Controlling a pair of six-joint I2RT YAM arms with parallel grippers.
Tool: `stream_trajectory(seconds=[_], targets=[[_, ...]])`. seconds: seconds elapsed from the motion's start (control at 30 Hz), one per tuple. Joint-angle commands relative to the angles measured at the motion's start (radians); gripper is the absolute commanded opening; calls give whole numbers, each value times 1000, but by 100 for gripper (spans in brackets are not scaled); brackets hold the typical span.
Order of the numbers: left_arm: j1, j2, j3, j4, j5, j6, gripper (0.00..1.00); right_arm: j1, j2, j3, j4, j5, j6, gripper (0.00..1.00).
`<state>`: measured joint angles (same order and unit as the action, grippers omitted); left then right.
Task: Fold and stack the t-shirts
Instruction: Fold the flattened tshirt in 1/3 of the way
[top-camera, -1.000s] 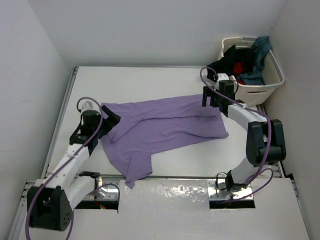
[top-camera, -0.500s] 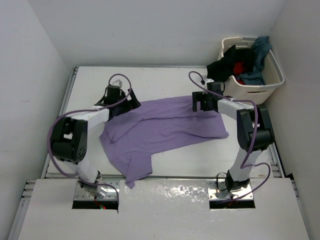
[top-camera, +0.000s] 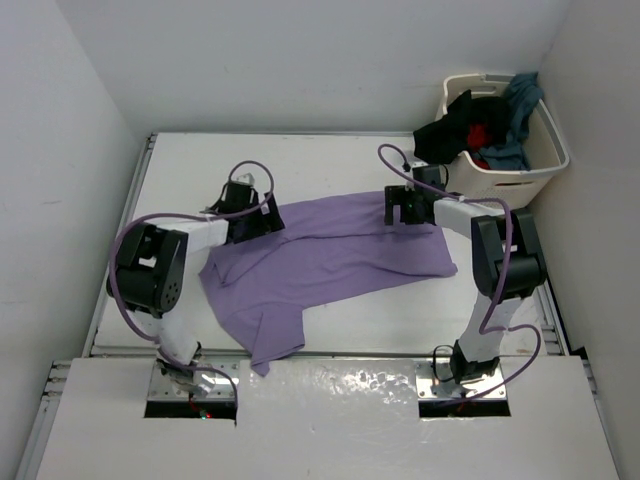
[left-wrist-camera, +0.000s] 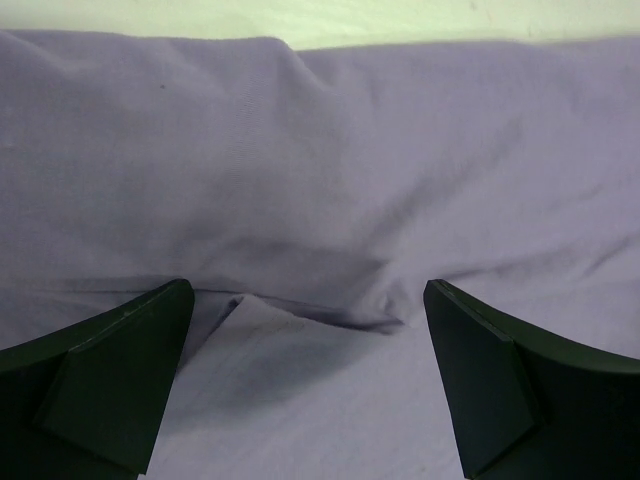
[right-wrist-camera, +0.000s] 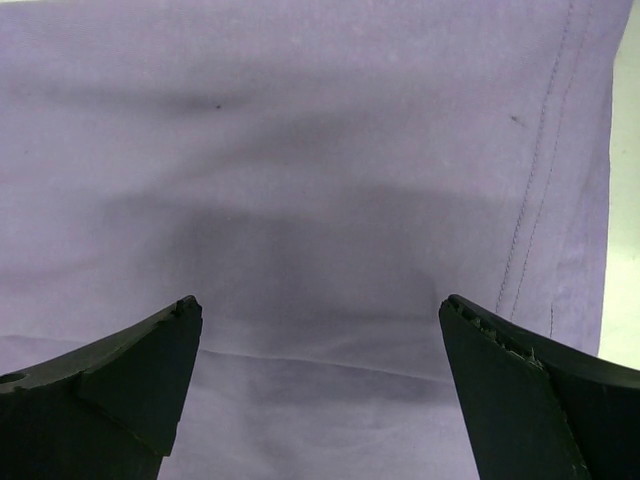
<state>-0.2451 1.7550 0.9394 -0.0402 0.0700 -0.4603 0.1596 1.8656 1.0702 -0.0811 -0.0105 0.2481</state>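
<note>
A lavender t-shirt (top-camera: 330, 260) lies spread and rumpled across the middle of the table. My left gripper (top-camera: 266, 222) hovers open over its upper left edge. In the left wrist view its open jaws (left-wrist-camera: 310, 335) straddle a low fold of the lavender cloth (left-wrist-camera: 300, 150), holding nothing. My right gripper (top-camera: 394, 207) is open over the shirt's upper right edge. There the cloth (right-wrist-camera: 300, 150) fills the right wrist view between the open jaws (right-wrist-camera: 320, 345), with a stitched hem (right-wrist-camera: 540, 180) on the right. A black t-shirt (top-camera: 443, 132), a red one (top-camera: 481, 134) and a teal one (top-camera: 520, 100) sit in the basket.
The cream laundry basket (top-camera: 505, 183) stands at the table's far right corner, just behind the right arm. White walls close in the table on the left, back and right. Bare white table (top-camera: 330, 160) shows beyond the shirt and along its near edge.
The left arm swung from the shirt's left side up and right to its upper left edge. The right gripper slid left along the shirt's top edge. Both stayed open.
</note>
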Motion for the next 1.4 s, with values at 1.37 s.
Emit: stream_trajectory(seconds=[1.37], targets=[[125,419,650,-89,-39,90,100,-29,248,399,-112,17,-39,99]])
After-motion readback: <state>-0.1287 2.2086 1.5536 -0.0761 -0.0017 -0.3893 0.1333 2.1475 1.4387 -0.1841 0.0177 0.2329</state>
